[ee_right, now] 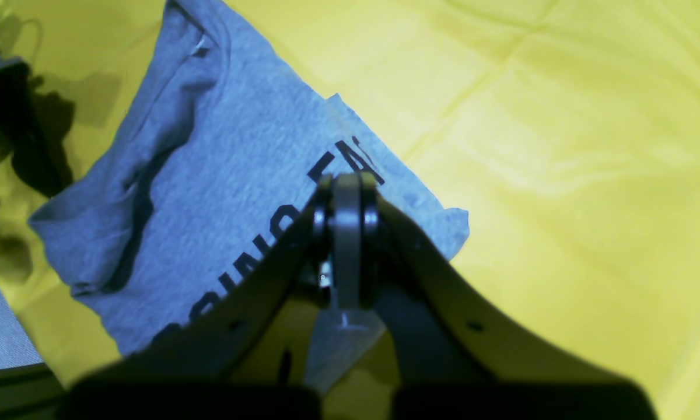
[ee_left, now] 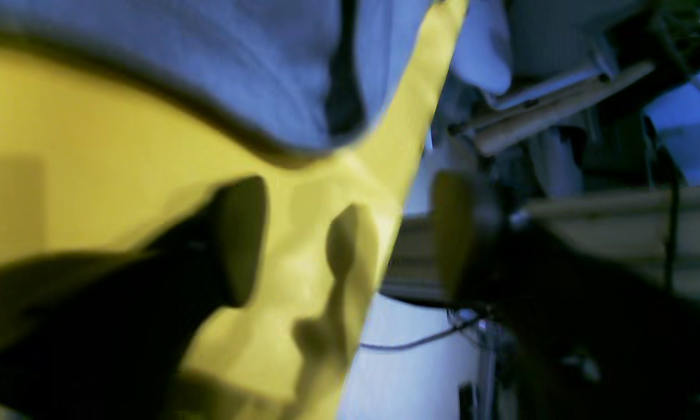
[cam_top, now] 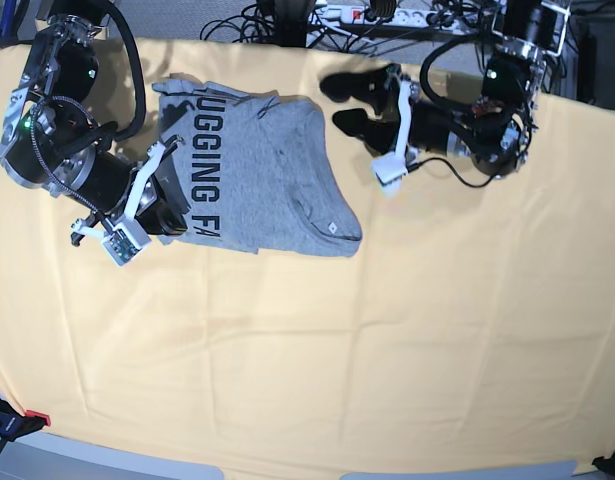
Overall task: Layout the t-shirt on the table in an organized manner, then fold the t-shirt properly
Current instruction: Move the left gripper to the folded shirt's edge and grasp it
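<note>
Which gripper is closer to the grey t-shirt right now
The right. The right gripper is shut over the lettered edge of the t-shirt; whether it touches is unclear. The left gripper is open, beside the shirt's other edge, apart from it.

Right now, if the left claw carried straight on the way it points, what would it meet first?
Most likely the t-shirt. In the base view the open left claw points across the table toward the shirt's near edge, with only bare cloth between. Its height above the table is unclear, so it might brush the tablecloth first.
</note>
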Tool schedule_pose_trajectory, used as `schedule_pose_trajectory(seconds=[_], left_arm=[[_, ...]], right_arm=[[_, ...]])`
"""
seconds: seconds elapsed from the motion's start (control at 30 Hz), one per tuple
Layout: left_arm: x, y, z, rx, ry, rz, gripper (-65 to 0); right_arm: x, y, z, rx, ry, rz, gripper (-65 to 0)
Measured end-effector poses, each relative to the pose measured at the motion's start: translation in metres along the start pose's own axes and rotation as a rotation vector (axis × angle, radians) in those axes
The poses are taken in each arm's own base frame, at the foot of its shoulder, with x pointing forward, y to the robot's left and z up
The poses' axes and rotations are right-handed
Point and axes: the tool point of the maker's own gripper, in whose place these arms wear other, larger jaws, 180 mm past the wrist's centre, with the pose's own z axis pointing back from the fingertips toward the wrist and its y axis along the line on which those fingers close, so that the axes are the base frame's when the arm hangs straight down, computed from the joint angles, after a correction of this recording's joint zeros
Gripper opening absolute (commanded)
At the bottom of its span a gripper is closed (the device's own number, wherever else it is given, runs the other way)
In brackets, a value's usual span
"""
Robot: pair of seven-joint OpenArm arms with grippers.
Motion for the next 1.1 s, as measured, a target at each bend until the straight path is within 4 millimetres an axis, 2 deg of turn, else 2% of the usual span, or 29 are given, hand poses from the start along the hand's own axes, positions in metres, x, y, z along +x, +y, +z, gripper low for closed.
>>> schedule_pose_trajectory(seconds=[0.3,0.33,0.37,0.4,0.43,0.5,0.53,0.8,0.93,1.1], left_arm=[[0.008,-0.005,-0.026,-0.003,-0.018,-0.019,-15.8],[0.009,-0.006,-0.029,-0.005,-0.021,-0.021,-16.2],[0.01,-0.007,-0.031,-0.007,-0.024,-0.022,-19.2],[0.01,-0.007,-0.032,-0.006,-0.021,-0.024,-25.1],[0.008,-0.005,-0.033,0.002,-0.009,-0.025,-34.3],[0.001,-0.002,-0.033,0.018,0.023,-0.023,-58.1],[0.0,-0.003,-0.033,0.017,0.022,-0.022,-65.0],[0.004,0.002,-0.026,0.037,-0.004,-0.012,-65.0],[0.023,0.002,-0.009,0.017,-0.114,0.009,-65.0],[0.049,0.001,0.024,-0.003,-0.282,0.024,-65.0]], right_arm=[[0.0,0.0,0.0,0.002,-0.003,-0.001,-65.0],[0.0,0.0,0.0,0.002,-0.002,0.0,-65.0],[0.0,0.0,0.0,0.001,-0.001,0.0,-65.0],[0.0,0.0,0.0,0.001,-0.001,0.0,-65.0],[0.0,0.0,0.0,0.001,-0.001,0.0,-65.0],[0.0,0.0,0.0,0.001,-0.001,0.0,-65.0],[0.0,0.0,0.0,0.0,0.0,0.0,-65.0],[0.0,0.0,0.0,0.0,-0.001,0.0,-65.0],[0.0,0.0,0.0,0.0,-0.001,0.0,-65.0],[0.0,0.0,0.0,0.0,0.0,0.0,-65.0]])
